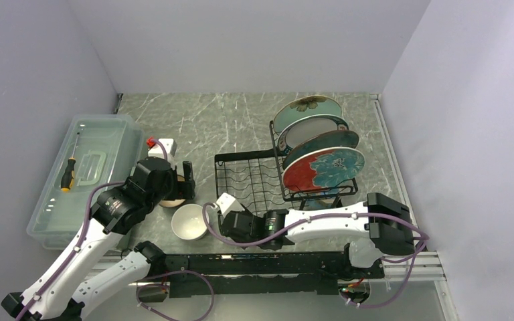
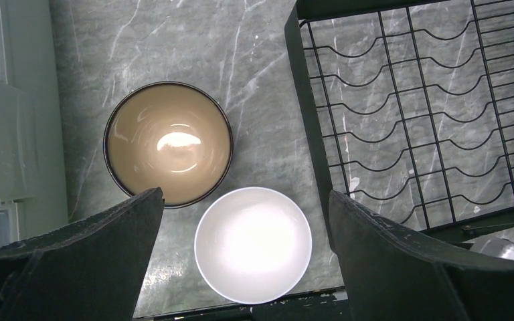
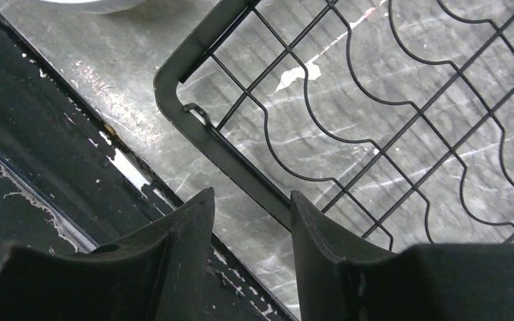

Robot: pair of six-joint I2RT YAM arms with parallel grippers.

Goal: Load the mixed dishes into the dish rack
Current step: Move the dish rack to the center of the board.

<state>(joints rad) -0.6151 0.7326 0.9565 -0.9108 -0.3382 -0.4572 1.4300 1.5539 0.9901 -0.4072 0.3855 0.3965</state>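
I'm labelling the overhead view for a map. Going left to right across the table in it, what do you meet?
Clear plastic box → white bowl → dish rack, its empty wire section → plates standing in its right side. The brown bowl overlaps the white one sideways, so I skip it.

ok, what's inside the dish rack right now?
Four plates stand on edge in the right tier of the dish rack. Its left wire section looks bare. Whatever sits beneath the plates is covered.
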